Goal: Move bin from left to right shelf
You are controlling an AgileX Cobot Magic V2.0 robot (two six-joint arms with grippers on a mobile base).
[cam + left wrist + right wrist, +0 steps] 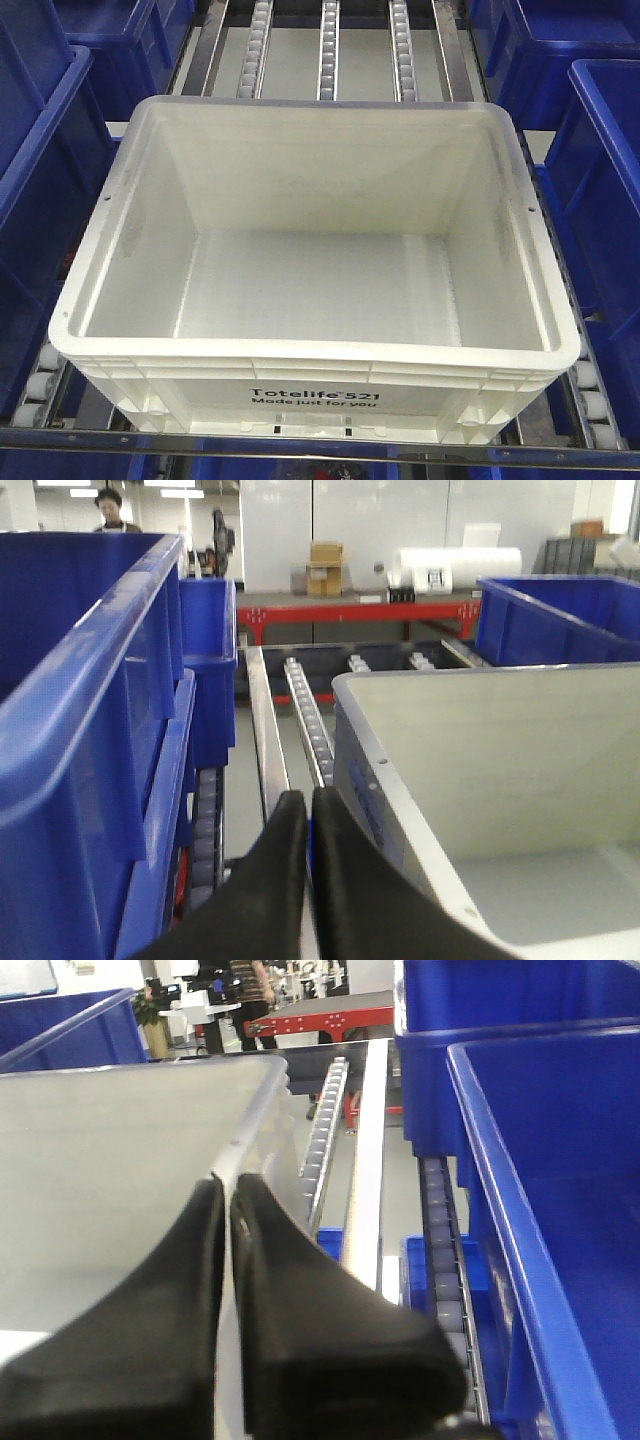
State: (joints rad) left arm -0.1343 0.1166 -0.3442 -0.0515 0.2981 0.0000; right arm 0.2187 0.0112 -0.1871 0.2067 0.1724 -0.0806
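Bin: the large white rectangular plastic tote [310, 350] with black "Totelife 521" print stands empty and upright on the roller-lane metal shelf [330, 50], its printed wall at the shelf's front edge.
Neighbours: dark blue plastic bins [600, 150] stand close along both side edges of its lane.
Step in hand: judging by the tote sitting flat on the rollers, this is the approach to a two-sided hold. The carry across has not begun.
Left gripper: the left gripper [308, 798] has its black fingers [275, 870] pressed together with nothing between them.
Left fingers to tote: they sit just outside the tote's left wall, in the gap between that wall and the blue bins, and the rim runs past their right side.
Right gripper: the right gripper [227, 1182] has its fingers [300, 1290] closed to a hairline slit.
Right fingers to tote: the tote's right rim runs straight into that slit, one finger looking inside the wall and one outside. I cannot tell whether the rim is nipped.
Front view: neither gripper shows here.
Next move calls for: a firm matched hold on both side rims, then a level lift that clears the blue bins before travelling right.
Risk: an uneven grip would likely tilt the tote against a neighbour.
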